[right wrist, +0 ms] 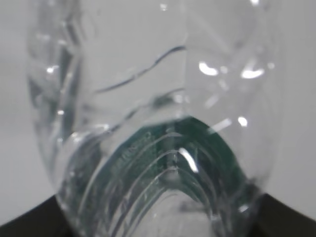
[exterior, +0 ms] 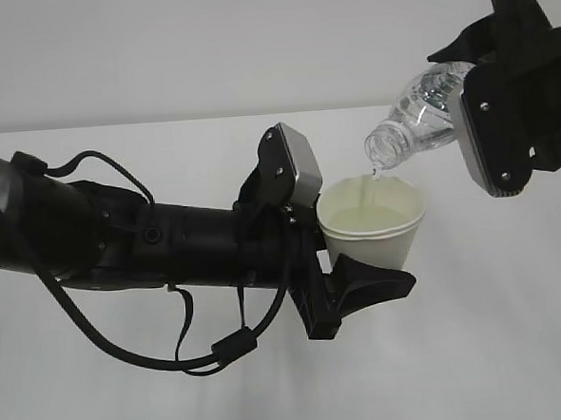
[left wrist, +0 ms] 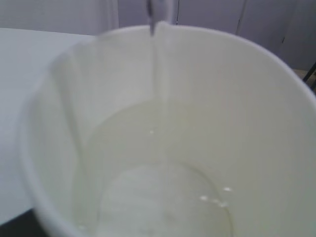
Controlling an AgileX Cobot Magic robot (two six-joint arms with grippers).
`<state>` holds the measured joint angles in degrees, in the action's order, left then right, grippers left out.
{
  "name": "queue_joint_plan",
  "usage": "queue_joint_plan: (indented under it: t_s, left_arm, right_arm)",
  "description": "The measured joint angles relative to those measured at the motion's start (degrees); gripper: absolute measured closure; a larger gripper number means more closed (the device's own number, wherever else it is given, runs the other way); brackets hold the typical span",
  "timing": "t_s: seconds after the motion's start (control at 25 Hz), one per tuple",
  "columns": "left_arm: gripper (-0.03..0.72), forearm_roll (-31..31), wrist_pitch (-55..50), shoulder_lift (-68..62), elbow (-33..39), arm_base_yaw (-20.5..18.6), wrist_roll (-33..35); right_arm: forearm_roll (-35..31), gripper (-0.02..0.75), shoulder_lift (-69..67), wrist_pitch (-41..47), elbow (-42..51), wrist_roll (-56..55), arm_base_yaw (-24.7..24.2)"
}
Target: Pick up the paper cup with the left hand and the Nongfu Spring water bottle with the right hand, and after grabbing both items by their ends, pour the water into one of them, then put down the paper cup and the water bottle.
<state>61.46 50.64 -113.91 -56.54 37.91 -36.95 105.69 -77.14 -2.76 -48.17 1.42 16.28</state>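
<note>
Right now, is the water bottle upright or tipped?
Tipped: the water bottle slants mouth-down over the paper cup, a thin stream of water falling in.

**Water stream into cup, close-up**

Paper cup [left wrist: 276,148] fills nearly the whole frame, seen from above w/ cream-white inside. Thin stream of water [left wrist: 159,74] drops from top edge near the far rim into a pool at the bottom; few small bright bubbles on the surface. White table [left wrist: 24,64] at left. Pale panelled wall [left wrist: 222,17] behind, blurred.

White table [exterior: 518,348], pale wall [exterior: 204,43]
</note>
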Motion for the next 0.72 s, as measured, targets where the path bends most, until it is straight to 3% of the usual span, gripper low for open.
queue_joint_plan:
  t_s: [0.72]
  left_arm:
    - [0.222, 0.0, -0.12, 0.0, 0.0, 0.0, 0.0]
  right_arm:
    - [0.0, 0.309, 0.0, 0.35, -0.95, 0.27, 0.0]
